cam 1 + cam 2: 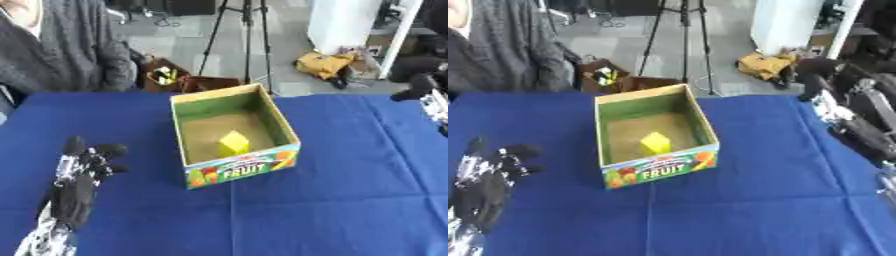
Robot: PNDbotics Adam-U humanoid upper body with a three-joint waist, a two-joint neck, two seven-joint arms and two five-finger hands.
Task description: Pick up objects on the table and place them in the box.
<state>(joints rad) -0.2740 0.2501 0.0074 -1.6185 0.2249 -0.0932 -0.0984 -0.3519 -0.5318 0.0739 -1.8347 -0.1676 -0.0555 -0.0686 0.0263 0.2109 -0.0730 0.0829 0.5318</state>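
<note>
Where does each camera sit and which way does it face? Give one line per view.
Left eye view: in the head, looking down at the blue table; the left robot hand shows lower left, the right arm only at the right edge.
Right eye view: beside it, same aim; the right robot hand shows upper right, fingers unclear.
Both share the fruit box holding a yellow block.

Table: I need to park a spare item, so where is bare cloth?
Bare blue cloth lies in front of the box and between it and the right hand. The left hand crowds the left side; a yellow block sits in the box.
</note>
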